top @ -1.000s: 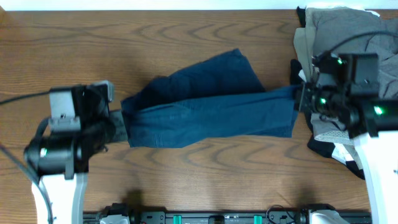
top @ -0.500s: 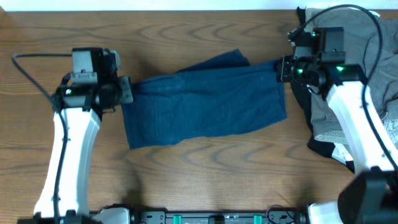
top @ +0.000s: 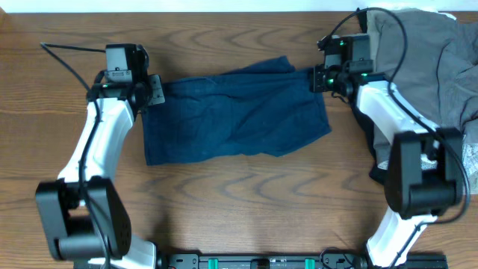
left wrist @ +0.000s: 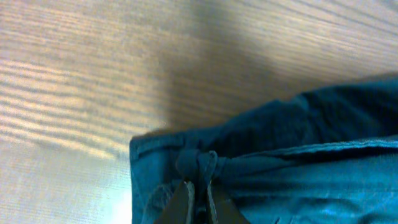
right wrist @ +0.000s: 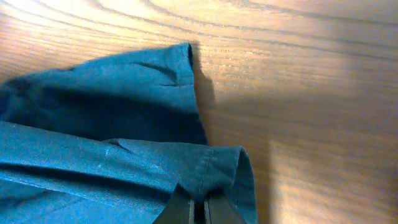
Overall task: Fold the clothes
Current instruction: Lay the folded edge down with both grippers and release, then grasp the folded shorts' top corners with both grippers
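Overhead view: dark navy shorts (top: 235, 116) held up by their far edge over the wooden table (top: 239, 194), in the middle and toward the far edge, stretched between the two grippers. A second layer of the same cloth visible along the far side.

Pose of the left arm (top: 101, 146): extended well away from its base at the near-left corner, white link angled toward the far side. Wrist turned inward, with the left gripper (top: 157, 91) pointing right at the far-left corner of the shorts. In the left wrist view, fingers (left wrist: 183, 202) pressed together on a small bunched fold of navy cloth at the garment's edge — pinching the shorts, well above the wood.

Pose of the right arm (top: 385, 112): roughly a mirror of the left, extended from the near-right base, link slanted toward the far side and leftward. Right gripper (top: 317, 78) pointing left at the far-right corner of the shorts. In the right wrist view, fingers (right wrist: 180, 208) closed tight on a stitched hem folded over itself — likewise pinching the shorts, with bare wood beyond the hem.

At the far-right corner of the table, beside the right gripper: a pile of other clothes (top: 426, 52), grey on top, with a white-patterned piece (top: 469, 153) at its near side. Contact between pile and shorts: not discernible.
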You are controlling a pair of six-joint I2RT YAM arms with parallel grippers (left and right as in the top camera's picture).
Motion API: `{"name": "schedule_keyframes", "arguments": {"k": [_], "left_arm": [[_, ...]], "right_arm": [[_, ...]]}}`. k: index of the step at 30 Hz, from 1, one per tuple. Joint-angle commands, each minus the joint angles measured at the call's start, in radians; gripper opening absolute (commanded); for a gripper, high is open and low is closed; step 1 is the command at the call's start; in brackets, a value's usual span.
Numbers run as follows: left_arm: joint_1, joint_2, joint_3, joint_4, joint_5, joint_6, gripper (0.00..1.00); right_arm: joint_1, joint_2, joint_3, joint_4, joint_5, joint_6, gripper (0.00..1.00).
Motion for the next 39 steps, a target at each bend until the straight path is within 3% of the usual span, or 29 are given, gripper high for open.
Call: {"name": "schedule_keyframes", "arguments": {"k": [1, 2, 4, 5, 7, 11, 15, 22, 25, 29, 39], "left_arm": [[0.028, 0.045, 0.013, 0.055, -0.098, -0.009, 0.09], [0.028, 0.060, 0.013, 0.079, -0.098, -0.009, 0.24], [0.028, 0.078, 0.013, 0.116, -0.098, -0.009, 0.57], [0.028, 0.080, 0.013, 0.129, -0.098, -0.009, 0.68], [0.028, 0.079, 0.013, 0.149, -0.118, -0.009, 0.74], [0.030, 0.050, 0.013, 0.165, -0.147, 0.005, 0.82], [0.029, 0.005, 0.013, 0.126, -0.138, 0.006, 0.86], [0.018, -0.013, 0.013, -0.019, -0.062, 0.006, 0.86], [0.005, -0.008, 0.013, -0.072, -0.060, 0.006, 0.86], [-0.008, -0.008, 0.013, -0.113, -0.060, 0.006, 0.84], [-0.012, -0.008, 0.011, -0.134, -0.060, 0.006, 0.80]], "right_arm": [[0.003, 0.063, 0.015, 0.060, 0.097, -0.019, 0.03], [0.006, 0.080, 0.015, 0.085, 0.097, -0.019, 0.18], [0.011, 0.104, 0.015, 0.127, 0.097, -0.019, 0.59], [0.011, 0.107, 0.015, 0.138, 0.097, -0.019, 0.73], [0.010, 0.106, 0.017, 0.146, 0.097, -0.019, 0.80], [0.000, 0.074, 0.020, 0.138, 0.050, -0.019, 0.81], [-0.002, 0.021, 0.021, 0.105, -0.026, -0.019, 0.74], [0.044, -0.014, 0.020, 0.064, -0.063, -0.019, 0.42], [0.082, 0.000, 0.018, 0.042, -0.047, -0.015, 0.20], [0.133, 0.032, 0.018, 0.040, -0.008, -0.005, 0.04], [0.161, 0.164, 0.018, 0.198, 0.044, 0.047, 0.01]]}}
